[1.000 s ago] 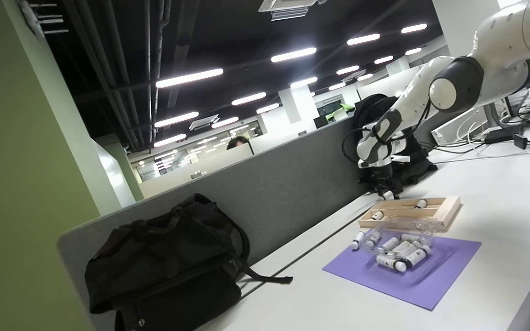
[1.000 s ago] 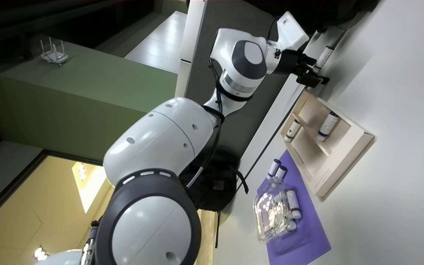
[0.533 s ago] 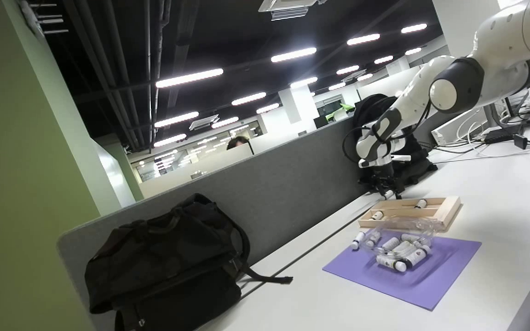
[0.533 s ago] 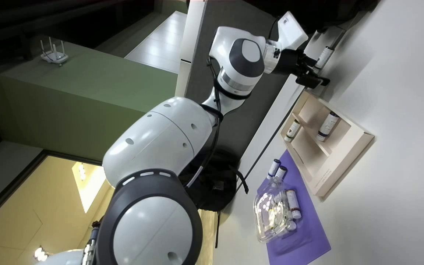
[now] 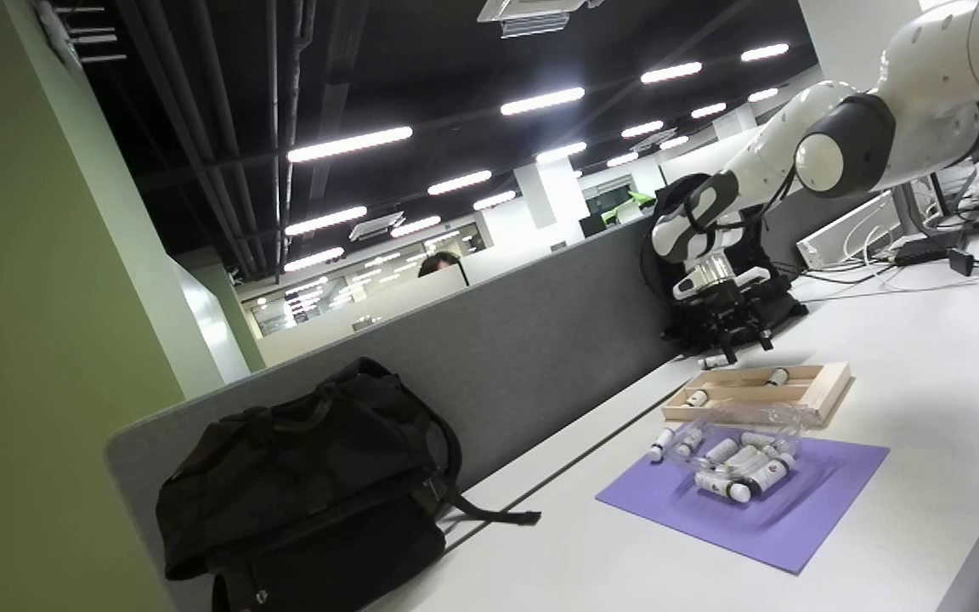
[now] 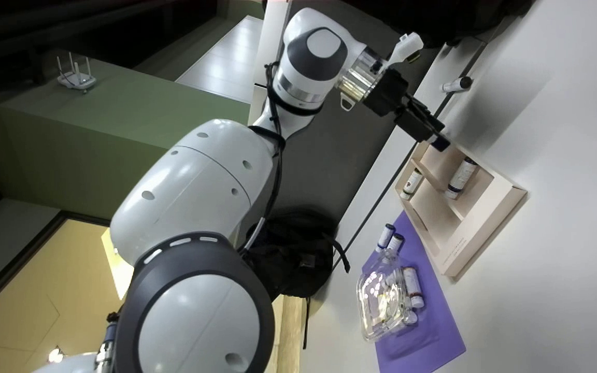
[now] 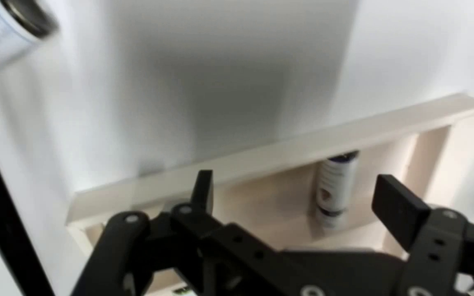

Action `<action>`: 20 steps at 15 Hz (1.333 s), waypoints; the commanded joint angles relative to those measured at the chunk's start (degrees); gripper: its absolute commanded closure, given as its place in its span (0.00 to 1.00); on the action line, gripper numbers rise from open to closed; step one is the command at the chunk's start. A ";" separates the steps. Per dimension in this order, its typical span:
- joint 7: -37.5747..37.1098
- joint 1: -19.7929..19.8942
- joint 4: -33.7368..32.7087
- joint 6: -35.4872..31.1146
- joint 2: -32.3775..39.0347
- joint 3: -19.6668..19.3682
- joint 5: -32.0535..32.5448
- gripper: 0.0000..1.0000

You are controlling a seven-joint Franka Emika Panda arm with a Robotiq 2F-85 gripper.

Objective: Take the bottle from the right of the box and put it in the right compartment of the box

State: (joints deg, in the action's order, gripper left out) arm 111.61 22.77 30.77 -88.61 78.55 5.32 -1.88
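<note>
A white bottle point(image 5: 713, 362) with a dark cap lies on the table beyond one end of the light-wood box point(image 5: 831, 393); this bottle point(image 6: 455, 84) shows whole in an exterior view and partly in the wrist view point(image 7: 2, 33). The box point(image 6: 477, 228) has compartments parted by thin walls. One bottle point(image 6: 462, 177) lies in its wider compartment, a second bottle point(image 6: 411, 184) in a narrower one. My gripper point(image 5: 748, 348) is open and empty above the box's end near the loose bottle. In the wrist view its fingers point(image 7: 296, 184) are spread, with the boxed bottle point(image 7: 335, 185) below and between them.
A purple mat point(image 5: 804, 535) with several bottles and a clear plastic container point(image 6: 381, 303) lies beside the box. A grey partition point(image 5: 540, 348) runs along the table's back. A black backpack point(image 5: 302, 501) stands against it. Another black bag is behind my gripper.
My gripper has lifted off the loose bottle, which was between its fingers, and moved over the box's end, tilting. The loose bottle stays on the table, turned to another angle.
</note>
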 commanded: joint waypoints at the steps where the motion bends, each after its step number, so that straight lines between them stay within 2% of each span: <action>1: 4.52 1.35 -2.07 10.62 -2.30 1.50 -1.65 0.00; 2: 2.25 0.91 -9.58 10.10 1.50 0.36 -3.26 0.00; 5: -4.54 1.24 -13.39 4.21 3.79 0.86 -6.63 0.00; 6: -6.53 1.72 -6.72 -0.42 0.50 1.29 -7.14 0.00; 11: -16.41 1.74 -5.34 -13.88 3.79 1.01 -10.21 0.00; 12: -19.16 1.49 -12.66 -12.48 8.48 0.97 -10.10 0.00; 13: -20.65 1.92 -5.07 -17.17 4.87 0.73 -10.71 0.00; 14: -23.54 1.68 -11.81 -15.56 8.83 1.01 -10.49 0.00; 15: -25.12 2.00 -5.13 -19.85 5.48 0.81 -11.09 0.00; 20: -38.17 1.81 -8.45 -22.70 6.14 1.06 -11.43 0.00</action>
State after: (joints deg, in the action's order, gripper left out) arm 81.60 24.50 24.66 -110.75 84.68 6.06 -12.70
